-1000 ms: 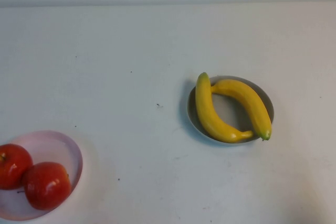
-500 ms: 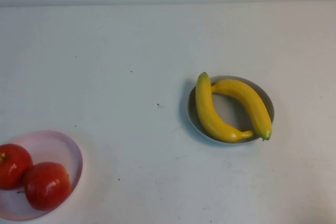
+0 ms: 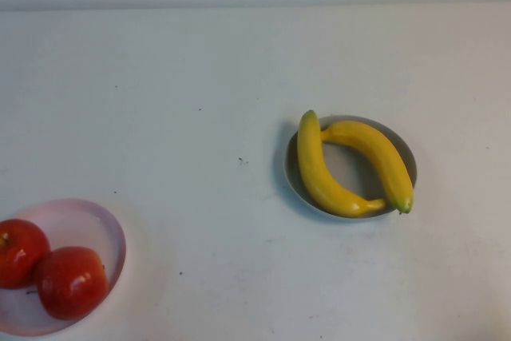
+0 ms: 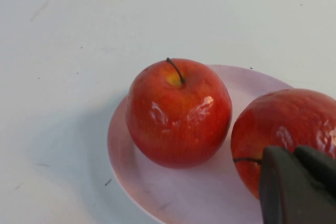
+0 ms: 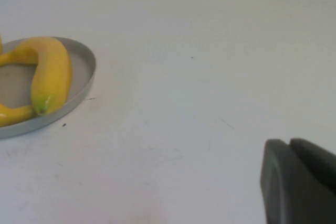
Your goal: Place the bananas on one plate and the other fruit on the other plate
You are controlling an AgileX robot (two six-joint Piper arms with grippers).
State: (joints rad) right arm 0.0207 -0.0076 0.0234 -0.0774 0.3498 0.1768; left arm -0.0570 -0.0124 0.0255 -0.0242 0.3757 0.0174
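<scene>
Near edge, 7 o'clock: pink plate [image 3: 104, 225] holds two red apples [image 3: 70, 281], touching. Left gripper [image 4: 296, 184] shows only in its wrist view, just beside the nearer apple; grip width: shut, empty. Right gripper [image 5: 299, 182] over bare white table [image 3: 200, 77], apart from the grey plate [image 3: 403, 149]; shut and empty too. Grey plate at 3 o'clock carries both bananas [image 3: 323, 169], tips meeting.
</scene>
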